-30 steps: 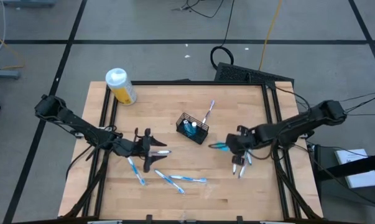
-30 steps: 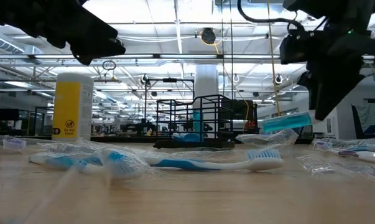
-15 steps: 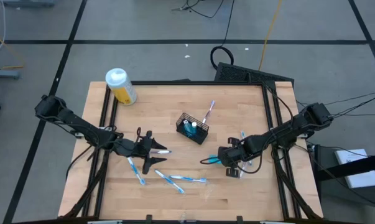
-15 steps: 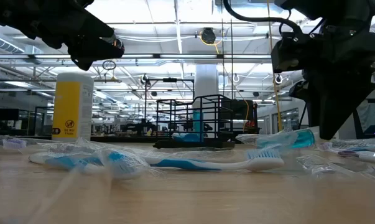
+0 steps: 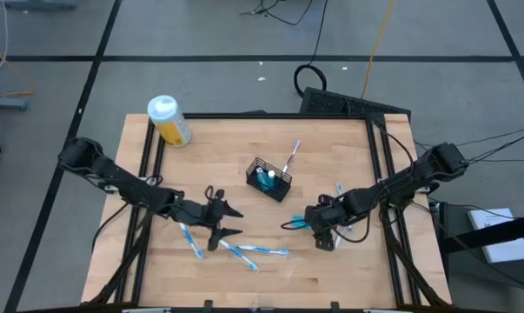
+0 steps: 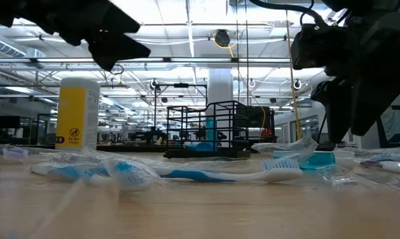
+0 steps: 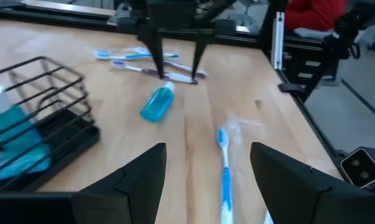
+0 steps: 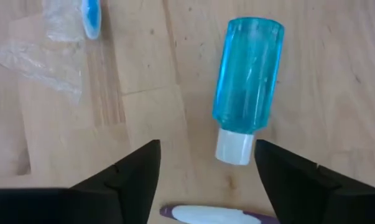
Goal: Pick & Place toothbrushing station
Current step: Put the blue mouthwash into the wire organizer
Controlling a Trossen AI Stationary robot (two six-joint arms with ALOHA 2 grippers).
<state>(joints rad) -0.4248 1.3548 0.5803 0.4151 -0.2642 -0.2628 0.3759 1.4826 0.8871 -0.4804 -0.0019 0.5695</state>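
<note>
Tube [image 8: 248, 74] lies free on your bench [image 5: 331, 269] under the spread right claw [image 5: 324, 233]; left claw [image 5: 224, 222] spread too, basket [image 7: 32, 118] cut off.

Bare table [image 5: 331, 161] right of the basket [image 5: 269, 178]; loose toothbrushes [image 5: 253, 251] clutter the front.

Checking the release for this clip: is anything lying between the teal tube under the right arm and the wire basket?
Nothing visible does. The teal tube lies on its side on bare wood under the open right hand, and the boards between it and the basket look bare. The loose toothbrushes lie off that line, some nearer the left hand, others by the right.
</note>
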